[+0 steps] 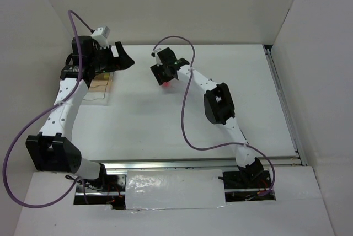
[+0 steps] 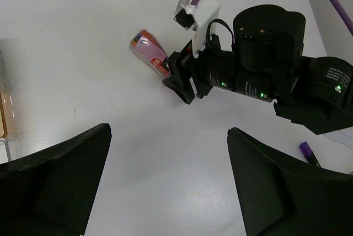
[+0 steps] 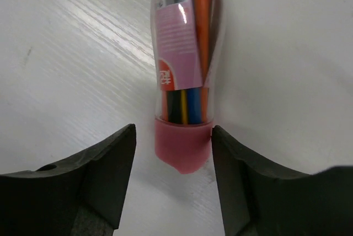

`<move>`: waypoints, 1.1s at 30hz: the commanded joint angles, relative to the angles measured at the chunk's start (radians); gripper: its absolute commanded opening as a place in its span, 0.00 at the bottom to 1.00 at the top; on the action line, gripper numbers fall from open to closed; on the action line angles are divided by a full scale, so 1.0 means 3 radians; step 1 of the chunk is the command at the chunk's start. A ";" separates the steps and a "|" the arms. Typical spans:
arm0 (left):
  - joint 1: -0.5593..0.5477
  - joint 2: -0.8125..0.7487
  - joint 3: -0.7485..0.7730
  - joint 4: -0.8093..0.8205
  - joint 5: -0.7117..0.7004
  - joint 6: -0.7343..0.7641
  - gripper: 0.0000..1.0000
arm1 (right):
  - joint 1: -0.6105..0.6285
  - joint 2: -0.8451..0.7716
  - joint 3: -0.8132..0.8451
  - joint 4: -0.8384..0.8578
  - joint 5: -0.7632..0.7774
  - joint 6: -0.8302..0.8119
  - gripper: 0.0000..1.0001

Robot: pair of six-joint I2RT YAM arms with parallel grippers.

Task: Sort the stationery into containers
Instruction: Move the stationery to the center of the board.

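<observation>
A pink tube (image 3: 182, 54), clear with a pink label and coloured pens inside, lies on the white table. Its pink cap (image 3: 182, 148) sits between the fingers of my right gripper (image 3: 173, 131). The jaws are open: the right finger is at the cap's side and a gap shows on the left. From above, the tube (image 1: 165, 84) peeks out under the right gripper (image 1: 163, 76). My left gripper (image 2: 169, 131) is open and empty over bare table, by the clear container (image 1: 102, 88) with its tan bottom. A purple-ended highlighter (image 2: 309, 153) lies at the right.
White walls enclose the table on the left, back and right. The container's edge (image 2: 4, 117) shows at the far left of the left wrist view. The right arm's elbow (image 1: 219, 103) hangs over the table's middle.
</observation>
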 commanded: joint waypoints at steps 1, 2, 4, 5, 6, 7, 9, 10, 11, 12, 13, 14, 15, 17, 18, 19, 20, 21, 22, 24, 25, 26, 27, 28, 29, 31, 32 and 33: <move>0.0046 -0.0061 0.0028 -0.0016 0.0083 0.0048 0.99 | 0.0125 0.0053 0.0200 0.0153 0.0289 -0.0161 0.62; 0.0056 -0.0056 0.0034 -0.0032 0.0093 0.0053 0.99 | 0.0125 0.0053 0.0200 0.0164 0.0300 -0.0156 0.54; 0.0056 -0.0071 0.0044 -0.0042 0.0088 0.0074 0.99 | 0.0115 0.0043 0.0175 0.0179 0.0330 -0.0146 0.49; 0.0051 -0.0066 0.0049 -0.0042 0.0083 0.0084 0.99 | 0.0115 0.0043 0.0164 0.0194 0.0381 -0.0156 0.47; 0.0051 -0.0066 0.0054 -0.0052 0.0088 0.0094 0.99 | 0.0115 0.0048 0.0164 0.0199 0.0417 -0.0171 0.43; 0.0143 -0.0076 0.0064 -0.0052 0.0103 0.0115 0.99 | 0.0110 0.0053 0.0149 0.0210 0.0483 -0.0207 0.43; 0.0159 -0.0061 0.0090 -0.0078 0.0088 0.0125 0.99 | 0.0100 0.0048 0.0139 0.0210 0.0474 -0.0227 0.51; 0.0164 -0.0056 0.0085 -0.0083 0.0103 0.0130 0.99 | 0.0105 0.0053 0.0139 0.0200 0.0474 -0.0233 0.57; 0.0174 -0.0056 0.0100 -0.0088 0.0108 0.0125 0.99 | 0.0105 0.0053 0.0144 0.0205 0.0463 -0.0253 0.63; 0.0174 -0.0061 0.0095 -0.0088 0.0109 0.0120 0.99 | 0.0125 0.0063 0.0149 0.0194 0.0458 -0.0268 0.64; 0.0174 -0.0066 0.0100 -0.0093 0.0119 0.0125 0.99 | 0.0130 0.0078 0.0179 0.0164 0.0453 -0.0314 0.64; 0.0179 -0.0061 0.0100 -0.0093 0.0114 0.0125 0.99 | 0.0145 0.0089 0.0190 0.0154 0.0443 -0.0340 0.64; 0.0179 -0.0066 0.0105 -0.0093 0.0119 0.0135 0.99 | 0.0181 0.0109 0.0195 0.0138 0.0438 -0.0380 0.64; 0.0189 -0.0061 0.0115 -0.0129 0.0129 0.0171 0.99 | 0.0232 0.0150 0.0226 0.0062 0.0382 -0.0539 0.63; 0.0195 -0.0051 0.0136 -0.0170 0.0144 0.0191 0.99 | 0.0288 0.0176 0.0256 -0.0009 0.0387 -0.0646 0.62; 0.0215 -0.0046 0.0146 -0.0185 0.0165 0.0191 0.99 | 0.0314 0.0201 0.0287 -0.0066 0.0361 -0.0728 0.59; 0.0220 -0.0041 0.0151 -0.0196 0.0170 0.0191 0.99 | 0.0340 0.0242 0.0322 -0.0127 0.0346 -0.0754 0.59; 0.0245 -0.0040 0.0167 -0.0216 0.0205 0.0191 0.99 | 0.0330 0.0232 0.0287 -0.0118 0.0325 -0.0759 0.58; 0.0256 -0.0040 0.0172 -0.0226 0.0221 0.0191 0.99 | 0.0309 0.0202 0.0267 -0.0112 0.0254 -0.0769 0.55; 0.0281 -0.0030 0.0197 -0.0247 0.0252 0.0176 0.99 | 0.0299 0.0212 0.0312 -0.0199 0.0167 -0.0785 0.52; 0.0297 -0.0030 0.0202 -0.0262 0.0267 0.0176 0.99 | 0.0289 0.0207 0.0297 -0.0199 0.0162 -0.0780 0.50; 0.0307 -0.0030 0.0213 -0.0282 0.0277 0.0171 0.99 | 0.0284 0.0196 0.0272 -0.0209 0.0152 -0.0775 0.49; 0.0322 -0.0020 0.0233 -0.0298 0.0308 0.0181 0.99 | 0.0279 0.0191 0.0277 -0.0225 0.0121 -0.0770 0.49; 0.0338 -0.0015 0.0243 -0.0323 0.0318 0.0181 0.99 | 0.0268 0.0186 0.0266 -0.0240 0.0106 -0.0759 0.48; 0.0348 -0.0010 0.0243 -0.0339 0.0328 0.0181 0.99 | 0.0258 0.0181 0.0251 -0.0286 0.0085 -0.0749 0.45; 0.0368 -0.0025 0.0243 -0.0364 0.0349 0.0191 0.99 | 0.0228 0.0155 0.0231 -0.0352 0.0024 -0.0739 0.35; 0.0379 -0.0040 0.0233 -0.0369 0.0359 0.0207 0.99 | 0.0227 0.0140 0.0200 -0.0434 0.0024 -0.0734 0.30; 0.0389 -0.0046 0.0213 -0.0369 0.0389 0.0217 0.99 | 0.0212 0.0130 0.0175 -0.0475 -0.0108 -0.0744 0.20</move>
